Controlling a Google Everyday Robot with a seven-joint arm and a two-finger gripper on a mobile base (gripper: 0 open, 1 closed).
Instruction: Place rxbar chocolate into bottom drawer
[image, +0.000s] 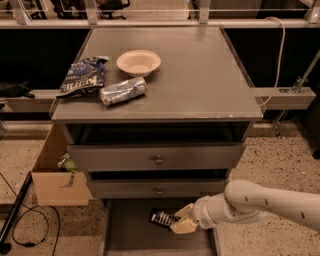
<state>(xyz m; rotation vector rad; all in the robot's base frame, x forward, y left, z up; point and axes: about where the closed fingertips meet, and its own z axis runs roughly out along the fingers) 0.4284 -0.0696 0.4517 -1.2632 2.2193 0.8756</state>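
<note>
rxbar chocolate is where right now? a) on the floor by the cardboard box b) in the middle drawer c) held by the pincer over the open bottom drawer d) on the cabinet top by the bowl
c: the pincer grips the rxbar chocolate over the pulled-out bottom drawer.

A grey cabinet (200, 75) stands on a speckled floor (280, 155). On its top, at the left, lie a dark-blue chip bag (82, 76), a crushed can (123, 91) just beside it, and a pale bowl (138, 62) behind the can. The two upper drawers (200, 156) each carry a round knob (158, 160). A cardboard box (57, 186) sits against the cabinet's left side. The gripper (175, 223) is low, below the knobbed drawers.
</note>
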